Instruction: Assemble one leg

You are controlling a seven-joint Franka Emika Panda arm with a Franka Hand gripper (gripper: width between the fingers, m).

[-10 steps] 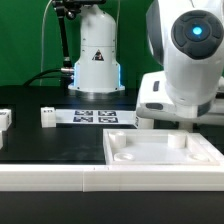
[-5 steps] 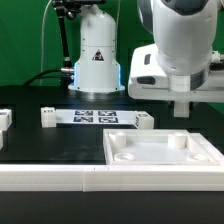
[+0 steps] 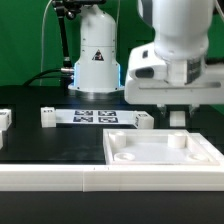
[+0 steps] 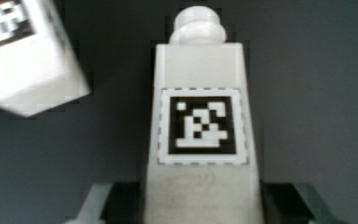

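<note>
In the wrist view a white leg with a black-and-white marker tag and a rounded peg at its far end lies between my fingers. My gripper is shut on it. In the exterior view the gripper hangs above the far edge of the large white panel, with the leg's end showing below it. A second tagged leg lies on the dark table beside the held one. Another leg lies at the exterior view's left.
The marker board lies flat behind the panel, with a small white part at its end. A further white part sits at the exterior view's left edge. A white rail runs along the front.
The arm has risen and shifted toward the exterior view's left, so the gripper and the leg's end now show below the white hand.
</note>
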